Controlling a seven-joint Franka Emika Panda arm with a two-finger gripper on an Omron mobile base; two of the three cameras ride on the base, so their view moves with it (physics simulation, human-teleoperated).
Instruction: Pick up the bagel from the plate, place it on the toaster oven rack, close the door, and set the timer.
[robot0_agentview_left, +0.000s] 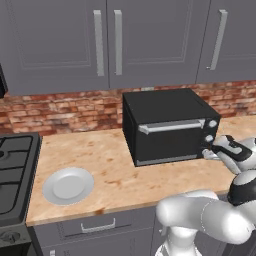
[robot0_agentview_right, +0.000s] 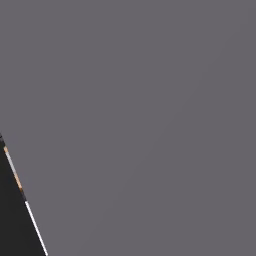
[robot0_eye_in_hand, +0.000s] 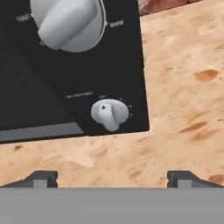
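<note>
Stove: black, sat at the far left beside the counter.
Counter: speckled tan wood, brick backsplash behind, grey cabinets above.
Plate: round, light grey, lay bare near the counter's front edge, well left of the oven.
Door: black panel with silver bar handle, stood shut on the toaster oven.
Timer knob: small, silver, low on the control panel.
Gripper: hovered at the oven's right-hand knobs, tips spread wide, pinching nothing.
</note>
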